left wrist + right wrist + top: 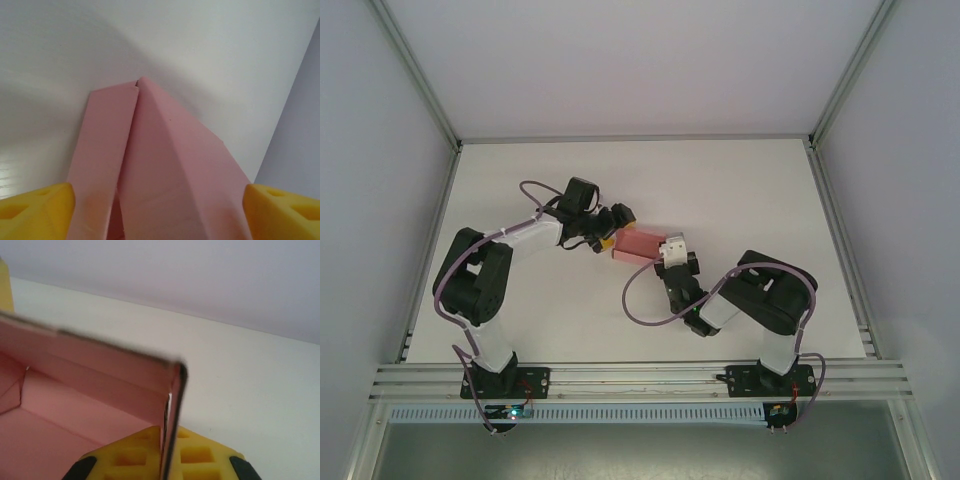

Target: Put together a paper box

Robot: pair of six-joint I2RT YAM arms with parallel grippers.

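**White table, pink box half formed between two grippers**

On the white table (520, 180), near its middle, the paper box (638, 244) sits between both arms. At its left end, the left gripper (605, 238) has its yellow fingers (35, 210) on both sides of the box, still wide apart, so we judge that it does not grip yet. One long flap (102, 150) is not yet flat against the body. At the right end, the right gripper (672, 255) pinches one thin wall (172, 405). We judge this is the folding step. Next, the loose flap needs pressing while the other side holds firm.
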